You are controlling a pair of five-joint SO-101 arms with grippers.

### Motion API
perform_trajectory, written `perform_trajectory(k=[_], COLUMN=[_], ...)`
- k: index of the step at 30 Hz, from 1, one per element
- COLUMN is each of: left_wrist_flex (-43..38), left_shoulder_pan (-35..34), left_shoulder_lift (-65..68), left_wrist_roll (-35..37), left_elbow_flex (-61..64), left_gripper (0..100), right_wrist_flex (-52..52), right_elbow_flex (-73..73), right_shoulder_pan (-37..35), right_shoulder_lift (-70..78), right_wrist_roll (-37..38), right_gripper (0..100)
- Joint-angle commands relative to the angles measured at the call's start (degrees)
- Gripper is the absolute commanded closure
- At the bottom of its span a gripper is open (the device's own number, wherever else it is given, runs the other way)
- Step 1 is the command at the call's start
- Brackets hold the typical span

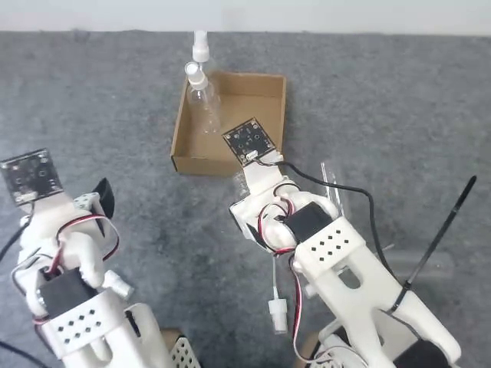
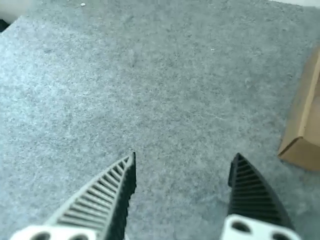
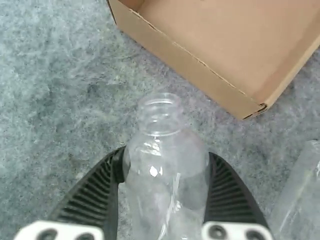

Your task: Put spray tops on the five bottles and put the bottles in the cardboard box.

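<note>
Right wrist view: right gripper is clasping a topless bottle — it should be holding the neck steady for the spread-open left gripper.

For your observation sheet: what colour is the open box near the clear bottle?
The open cardboard box is plain brown; right wrist view.

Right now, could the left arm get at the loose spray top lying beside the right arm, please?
Probably yes: the left gripper is open and empty, and the spray top lies on bare mat, though the right arm crowds it closely.
</note>
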Motion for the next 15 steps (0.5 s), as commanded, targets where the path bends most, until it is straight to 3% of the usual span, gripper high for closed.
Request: perform_trajectory(k=[1, 15], left_wrist_flex=[2.5, 11.9], left_shoulder_pan=[-0.2, -0.3], left_shoulder_lift=[-0.1, 0.0], left_wrist_roll=[-5.4, -20.2], left_elbow_flex=[-4.4, -8.7], left_gripper=[72, 72], right_wrist_flex=[-1.1, -2.8], right_elbow_flex=[-0.2, 1.1], right_shoulder_pan=[0.9, 0.9], right_shoulder_lift=[-2.9, -2.9], right_wrist_roll=[-0.6, -0.4], right_gripper=[89.2, 89.2])
